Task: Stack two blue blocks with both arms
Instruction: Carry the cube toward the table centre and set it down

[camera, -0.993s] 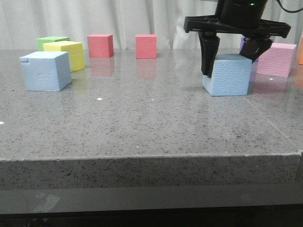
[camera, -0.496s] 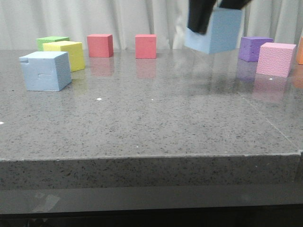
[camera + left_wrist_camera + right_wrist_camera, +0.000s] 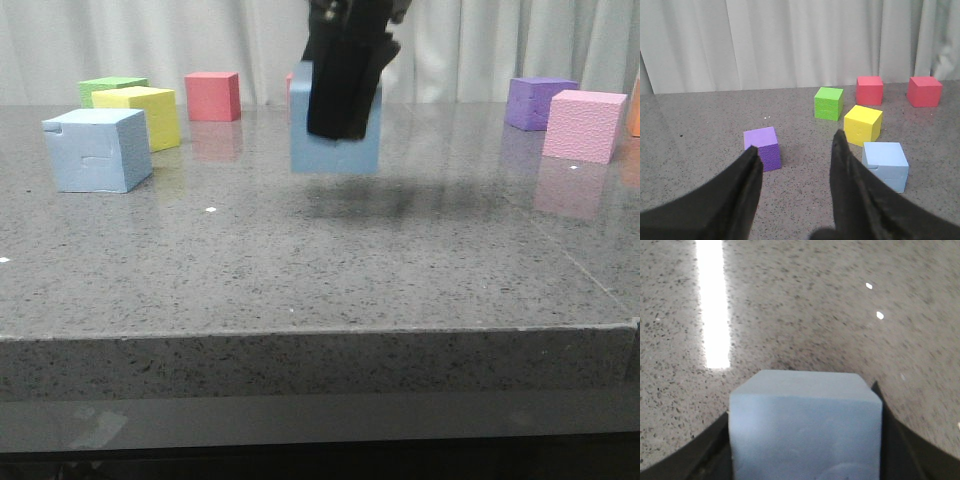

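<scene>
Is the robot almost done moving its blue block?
About halfway. Done: the right gripper has grabbed one blue block and holds it in the air above the table. In hand: carrying it, with its shadow on the table underneath. Left: setting it down on the table, away from the other blue block, which sits alone on the table at the left. The left gripper is open and empty.

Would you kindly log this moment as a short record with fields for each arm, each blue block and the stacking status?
right gripper: shut on carried blue block, held above the table
left gripper: open, holding nothing
resting blue block: on the table at front-view left, beside the yellow cube
stack: none; blocks apart
</scene>
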